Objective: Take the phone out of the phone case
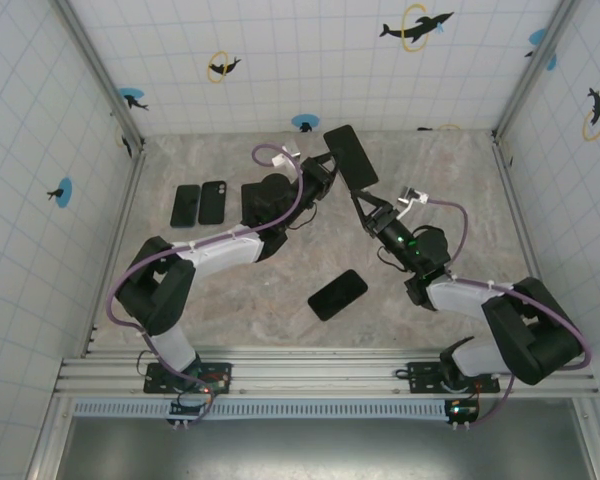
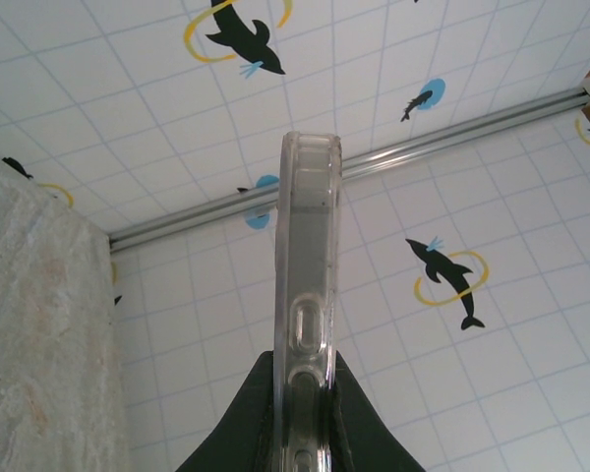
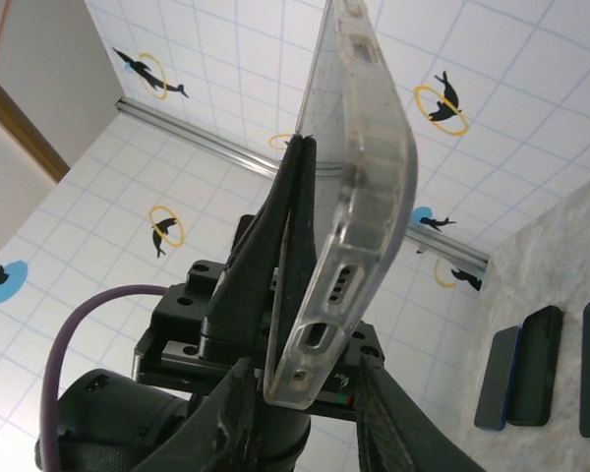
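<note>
Clear case (image 2: 310, 246) with phone (image 1: 351, 155) inside sits aloft, far centre, clamped by left gripper (image 2: 305, 369); right gripper (image 3: 310, 379) straddles its end, grip unclear.

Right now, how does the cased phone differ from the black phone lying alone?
The cased phone is held in the air; the lone black phone lies flat on the table. The cased phone wears a clear shell; the lone black phone seems bare. Both are dark slabs.
</note>
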`<state>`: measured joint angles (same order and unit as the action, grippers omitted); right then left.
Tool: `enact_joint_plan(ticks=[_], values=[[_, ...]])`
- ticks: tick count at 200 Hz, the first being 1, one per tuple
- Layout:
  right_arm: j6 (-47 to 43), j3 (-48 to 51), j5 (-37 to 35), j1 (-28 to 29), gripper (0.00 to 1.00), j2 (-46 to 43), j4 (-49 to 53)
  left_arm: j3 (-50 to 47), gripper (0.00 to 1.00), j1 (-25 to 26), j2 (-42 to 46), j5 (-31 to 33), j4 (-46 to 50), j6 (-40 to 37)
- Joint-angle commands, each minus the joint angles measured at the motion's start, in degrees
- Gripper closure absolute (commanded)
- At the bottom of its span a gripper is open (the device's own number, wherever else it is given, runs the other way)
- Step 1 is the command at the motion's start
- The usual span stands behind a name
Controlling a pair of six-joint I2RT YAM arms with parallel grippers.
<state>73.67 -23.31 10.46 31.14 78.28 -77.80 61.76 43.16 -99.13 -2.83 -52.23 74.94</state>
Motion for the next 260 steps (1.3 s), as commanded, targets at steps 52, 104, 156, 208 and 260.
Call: enact_joint_plan(ticks=[52,104,156,208,260], values=[[-0.3,-2.8,1.1,-0.4,0.84,1.4,-3.0,2.2,1.00,0.5,-0.3,-0.3,-7.2,2.5],[-0.3,-3.6,1.1,-0.8,0.84,1.7,-0.7,2.8,1.00,0.9,-0.8,-1.5,-7.7,2.4],[0.3,-4.0,1.7,-1.1,0.81,2.5,-1.2,2.7,1.00,1.1,-0.9,-1.8,-7.8,2.1],[0.2,-3.4,3.2,-1.1,0.84,3.0,-2.4,1.1,1.00,1.1,-0.1,0.3,-8.4,3.5],[-2.1,-1.7,4.0,-1.1,0.84,2.1,-2.4,0.3,1.00,1.0,-0.3,2.5,-9.9,8.1]])
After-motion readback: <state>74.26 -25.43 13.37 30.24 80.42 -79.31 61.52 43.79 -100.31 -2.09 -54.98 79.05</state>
